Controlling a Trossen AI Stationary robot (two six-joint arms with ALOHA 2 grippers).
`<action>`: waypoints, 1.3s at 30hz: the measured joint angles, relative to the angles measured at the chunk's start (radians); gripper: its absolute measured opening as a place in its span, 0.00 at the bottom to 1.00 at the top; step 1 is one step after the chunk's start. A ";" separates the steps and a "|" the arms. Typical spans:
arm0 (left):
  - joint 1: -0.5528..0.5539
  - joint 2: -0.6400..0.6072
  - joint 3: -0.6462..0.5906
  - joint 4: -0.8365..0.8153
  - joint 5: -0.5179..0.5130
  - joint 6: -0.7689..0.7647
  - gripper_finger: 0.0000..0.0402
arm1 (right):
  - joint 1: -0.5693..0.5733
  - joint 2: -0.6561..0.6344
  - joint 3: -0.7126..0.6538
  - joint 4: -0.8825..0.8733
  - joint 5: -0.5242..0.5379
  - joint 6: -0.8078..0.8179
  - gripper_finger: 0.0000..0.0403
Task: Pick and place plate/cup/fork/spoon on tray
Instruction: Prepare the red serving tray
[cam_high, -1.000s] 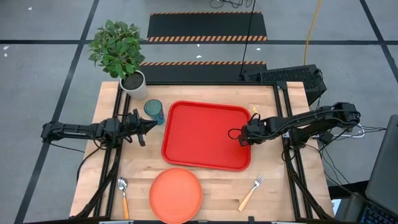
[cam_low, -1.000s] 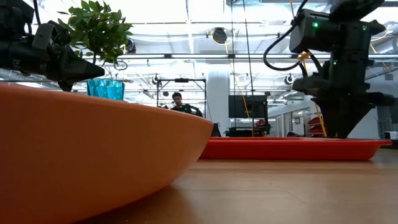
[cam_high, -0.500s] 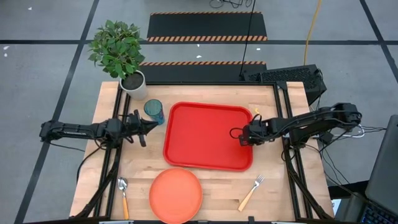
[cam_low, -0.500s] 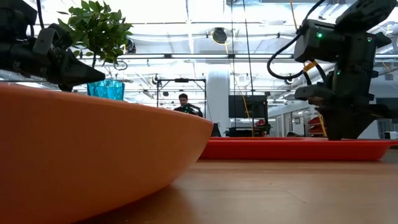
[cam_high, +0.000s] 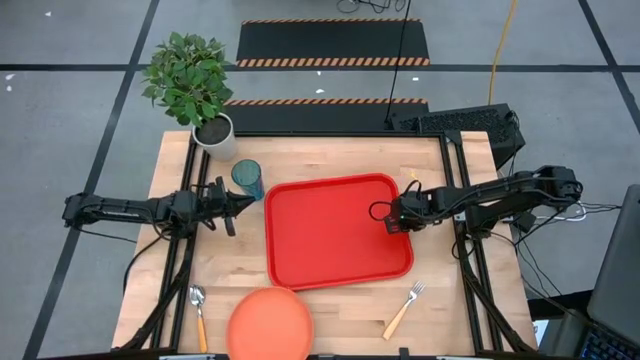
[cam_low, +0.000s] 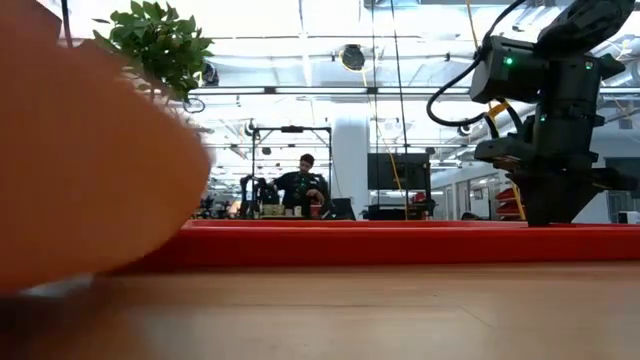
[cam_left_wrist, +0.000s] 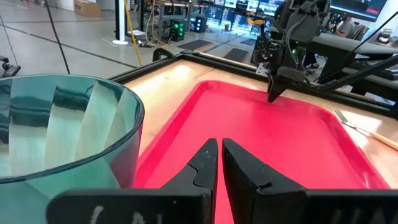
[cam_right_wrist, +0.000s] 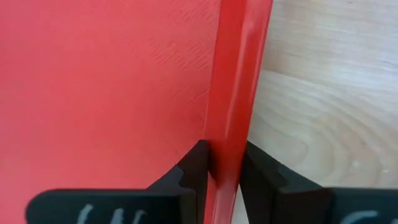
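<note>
The right gripper has its jaws closed on the raised rim of the tray, at the middle of the tray's right side; in the right wrist view the two dark fingers sit one on each side of the red rim, one over the tray floor and one over the wood. The tray lies near the middle of the counter, slightly skewed to its edges.

The left gripper hangs toward the counter's left edge with its jaws nearly together and nothing between them. The cup stands upright just beside it, toward the far edge and close to the tray's far-left corner.

The plate rests at the near edge, overhanging it, just off the tray's near-left corner. The spoon lies near the near-left corner of the counter. The fork lies toward the near-right corner. A potted plant stands at the far-left corner.
</note>
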 joint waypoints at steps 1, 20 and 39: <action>0.000 0.000 0.000 0.001 0.000 -0.001 0.06 | 0.000 0.000 0.000 0.007 0.003 0.008 0.15; 0.000 0.000 0.000 0.003 0.000 -0.041 0.06 | 0.002 0.002 -0.001 0.042 0.005 0.177 0.12; 0.000 0.000 0.001 -0.011 0.000 -0.022 0.06 | 0.002 0.002 -0.002 0.074 0.009 0.243 0.12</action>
